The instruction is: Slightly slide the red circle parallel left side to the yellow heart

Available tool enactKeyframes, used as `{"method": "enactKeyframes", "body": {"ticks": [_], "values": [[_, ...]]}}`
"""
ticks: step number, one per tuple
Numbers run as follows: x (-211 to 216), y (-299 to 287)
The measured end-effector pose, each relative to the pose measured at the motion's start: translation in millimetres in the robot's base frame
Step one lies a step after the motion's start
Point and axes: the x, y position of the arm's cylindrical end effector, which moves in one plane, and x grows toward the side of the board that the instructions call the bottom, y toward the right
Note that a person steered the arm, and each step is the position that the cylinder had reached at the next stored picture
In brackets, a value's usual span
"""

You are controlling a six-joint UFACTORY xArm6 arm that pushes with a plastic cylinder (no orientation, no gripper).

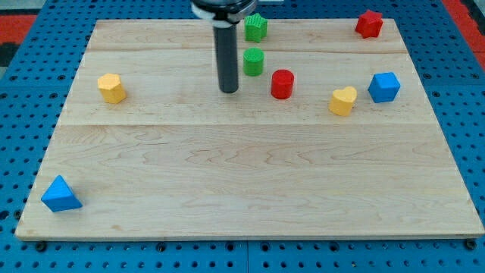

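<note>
The red circle (282,83) stands on the wooden board, right of centre in the upper half. The yellow heart (342,100) lies to its right and a little lower, apart from it. My tip (229,90) rests on the board to the left of the red circle, about one block-width of gap between them, touching no block. The rod rises straight up from the tip to the view's top edge.
A green circle (253,61) sits just up-right of my tip; a green star (256,27) above it. A blue cube (384,87) is right of the heart. A red star (369,23) top right, a yellow hexagon (111,88) left, a blue triangle (61,195) bottom left.
</note>
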Motion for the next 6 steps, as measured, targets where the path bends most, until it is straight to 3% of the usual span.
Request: {"method": "enactKeyframes", "body": {"ticks": [2,6], "values": [[-38.1,67.3],[13.7,60.7]]}}
